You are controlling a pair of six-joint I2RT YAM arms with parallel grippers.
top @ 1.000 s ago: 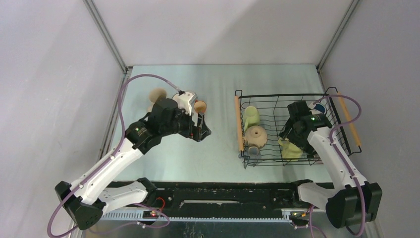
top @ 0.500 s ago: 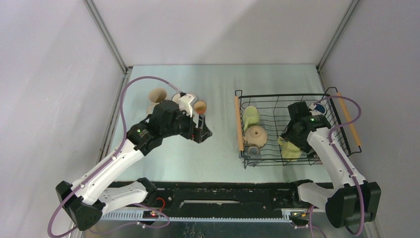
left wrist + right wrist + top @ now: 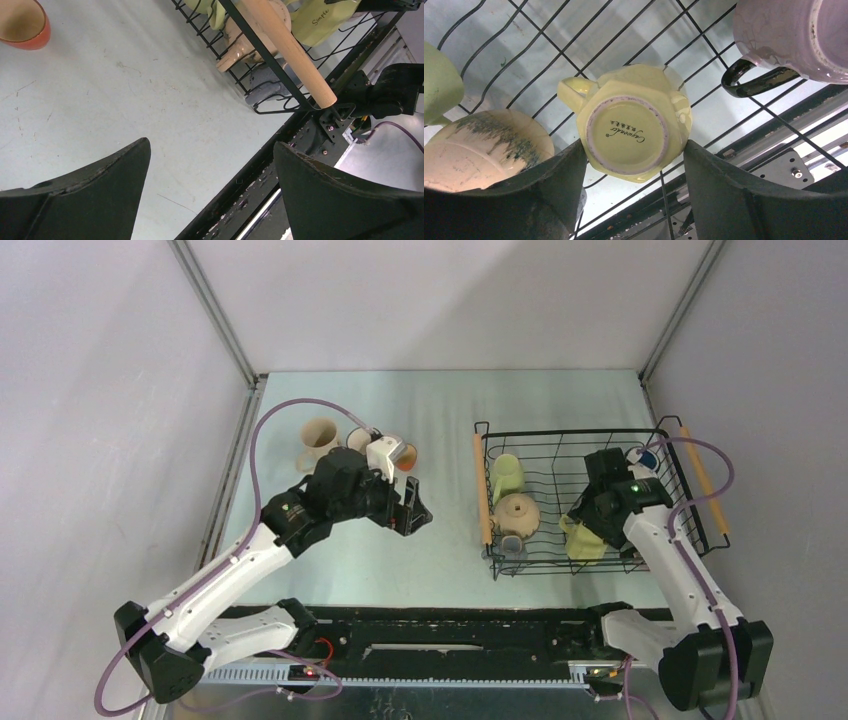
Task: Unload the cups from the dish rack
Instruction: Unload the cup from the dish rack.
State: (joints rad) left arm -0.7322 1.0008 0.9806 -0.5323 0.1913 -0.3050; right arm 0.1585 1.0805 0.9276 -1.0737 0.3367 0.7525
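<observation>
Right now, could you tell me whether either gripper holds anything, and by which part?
Left gripper is open, empty. Right gripper straddles the upturned pale yellow mug at its body; whether it grips cannot be told.

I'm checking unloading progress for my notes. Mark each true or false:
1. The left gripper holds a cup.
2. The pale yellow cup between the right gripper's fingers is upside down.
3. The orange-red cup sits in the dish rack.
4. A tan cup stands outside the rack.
1. False. The left gripper is open and empty above the table.
2. True. The pale yellow cup shows its base to the wrist camera, with the right gripper astride it.
3. False. The orange-red cup is on the table, left of the dish rack.
4. True. The tan cup stands on the table.
</observation>
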